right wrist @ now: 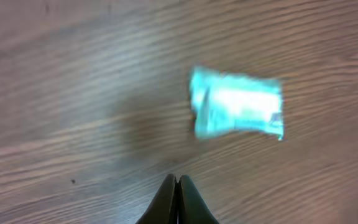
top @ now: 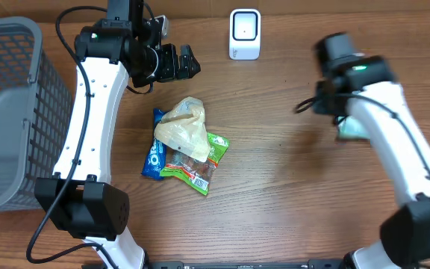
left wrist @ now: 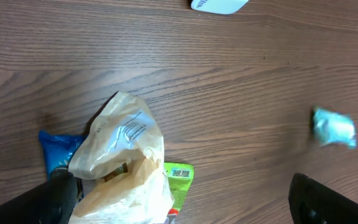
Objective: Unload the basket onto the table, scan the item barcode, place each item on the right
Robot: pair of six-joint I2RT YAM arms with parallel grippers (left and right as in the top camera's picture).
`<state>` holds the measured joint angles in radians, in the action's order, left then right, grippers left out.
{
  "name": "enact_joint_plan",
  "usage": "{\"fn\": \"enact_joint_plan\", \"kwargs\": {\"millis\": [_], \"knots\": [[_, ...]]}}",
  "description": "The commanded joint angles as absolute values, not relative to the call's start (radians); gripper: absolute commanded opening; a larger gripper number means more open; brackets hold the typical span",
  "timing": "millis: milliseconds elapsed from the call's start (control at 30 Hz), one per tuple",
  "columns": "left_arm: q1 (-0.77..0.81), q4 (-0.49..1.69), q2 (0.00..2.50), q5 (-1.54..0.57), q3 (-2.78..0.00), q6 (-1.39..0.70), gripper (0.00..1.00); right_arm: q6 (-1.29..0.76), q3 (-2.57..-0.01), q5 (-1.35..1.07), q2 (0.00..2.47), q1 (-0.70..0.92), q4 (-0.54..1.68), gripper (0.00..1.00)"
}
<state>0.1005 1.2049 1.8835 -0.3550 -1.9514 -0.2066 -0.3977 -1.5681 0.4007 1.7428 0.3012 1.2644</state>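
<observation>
Wooden table (top: 275, 187) carries a small teal packet (right wrist: 238, 112) lying crosswise just ahead and to the right of the right hand (right wrist: 177, 180), pinched shut on nothing, while the left hand (top: 179, 63) gapes empty, farther off above the snack pile (top: 185, 146)

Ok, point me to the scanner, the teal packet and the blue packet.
white scanner (top: 245, 33), overhead view, middle of its front face.
teal packet (right wrist: 238, 111), right wrist view, centre of the wrapper.
blue packet (top: 153, 160), overhead view, its exposed left part.
</observation>
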Motion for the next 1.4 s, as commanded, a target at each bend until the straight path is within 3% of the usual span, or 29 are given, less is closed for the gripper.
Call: {"fn": "enact_joint_plan", "kwargs": {"millis": [0, 233, 367, 467, 600, 733, 900, 1133, 1367], "knots": [[0.105, 1.204, 1.885, -0.348, -1.97, -0.198, 1.0, -0.53, -1.564, 0.538, 1.86, 0.422, 1.266, 0.04], [0.105, 1.204, 1.885, -0.348, -1.97, -0.198, 1.0, -0.629, -1.568, 0.412, 1.972, 0.543, 1.207, 0.04], [0.105, 1.204, 1.885, -0.348, -1.97, -0.198, 1.0, -0.596, -1.604, 0.292, 1.923, 0.443, 1.197, 0.04], [0.105, 1.204, 1.885, -0.348, -1.97, -0.198, 1.0, -0.507, -1.618, 0.194, 1.89, 0.32, 1.203, 0.11], [0.105, 1.204, 1.885, -0.348, -1.97, -0.198, 1.0, -0.26, -1.614, -0.028, 1.884, 0.027, 1.221, 0.41], [0.105, 1.204, 1.885, -0.348, -1.97, -0.198, 1.0, -0.164, -1.592, -0.032, 1.893, -0.16, 1.164, 0.61], [0.105, 1.204, 1.885, -0.348, -1.97, -0.198, 1.0, -0.012, -1.564, -0.144, 1.968, -0.293, 1.063, 0.62], [0.105, 1.204, 1.885, -0.348, -1.97, -0.198, 1.0, 0.035, -1.564, -0.152, 2.108, -0.315, 0.997, 0.61], [0.105, 1.204, 1.885, -0.348, -1.97, -0.198, 1.0, -0.055, -1.564, -0.173, 2.117, -0.257, 1.177, 0.44]]}}
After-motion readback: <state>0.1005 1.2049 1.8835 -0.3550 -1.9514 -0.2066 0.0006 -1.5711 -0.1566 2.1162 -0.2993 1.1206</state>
